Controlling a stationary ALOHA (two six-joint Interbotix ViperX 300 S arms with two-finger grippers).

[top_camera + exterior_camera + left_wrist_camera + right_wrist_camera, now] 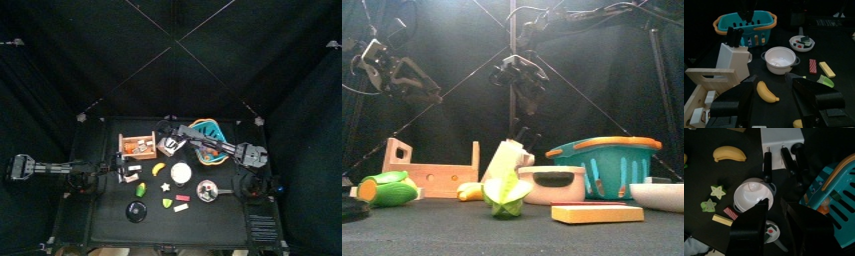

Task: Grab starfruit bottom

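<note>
Next, carry the right gripper [774,203] (jaws narrowly parted, behind the bowl [751,195]) toward the table's front, onto the flat-lying starfruit [709,205].

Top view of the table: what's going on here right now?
The right tool hangs open behind the white bowl, next to the knife block, and holds nothing. The two starfruit pieces lie free beside the bowl, not yet grabbed. The left tool rests open at the table's left side.
</note>
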